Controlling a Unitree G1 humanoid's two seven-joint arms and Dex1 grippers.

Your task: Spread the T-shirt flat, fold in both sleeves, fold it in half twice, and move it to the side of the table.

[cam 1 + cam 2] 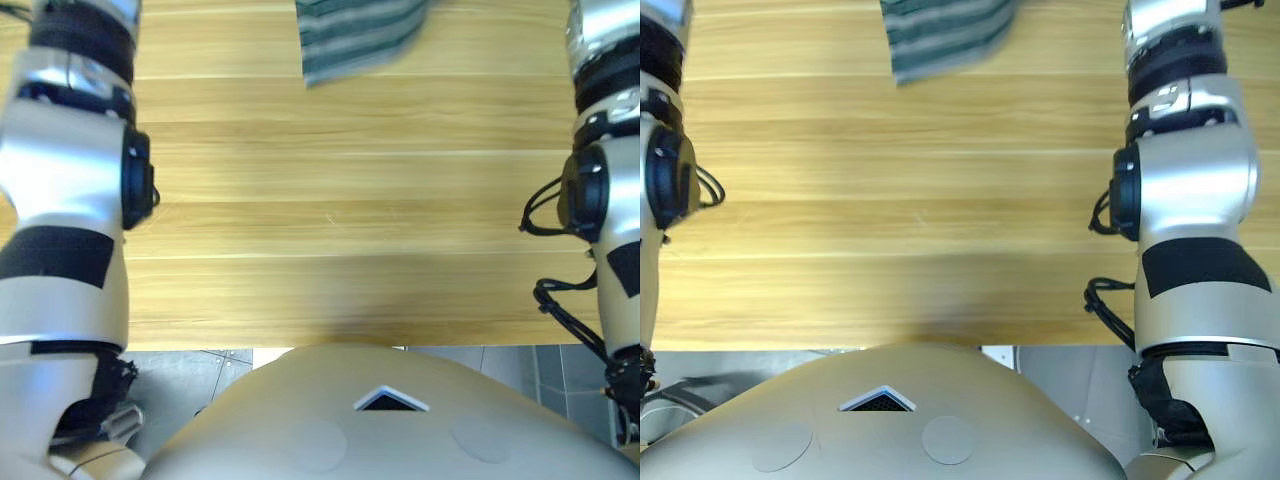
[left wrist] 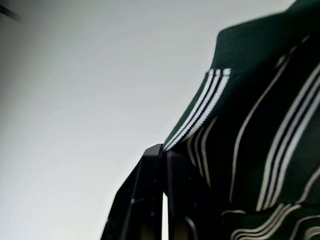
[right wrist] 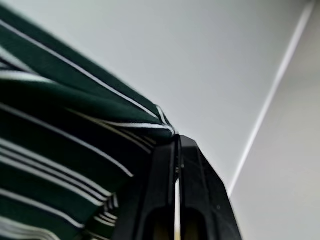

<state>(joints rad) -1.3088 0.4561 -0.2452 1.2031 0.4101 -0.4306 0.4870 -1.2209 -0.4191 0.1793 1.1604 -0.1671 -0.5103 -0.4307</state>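
Item: green striped T-shirt, hem hanging over the far part of the table, apparently held up to drop open for spreading. The left gripper and right gripper are each pinched narrow on its cloth.

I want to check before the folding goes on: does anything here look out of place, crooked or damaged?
Nothing looks damaged or spilled. The T-shirt is not spread flat: the left tool and the right tool each pinch its fabric, and its visible striped end runs slanted over the far part of the table.
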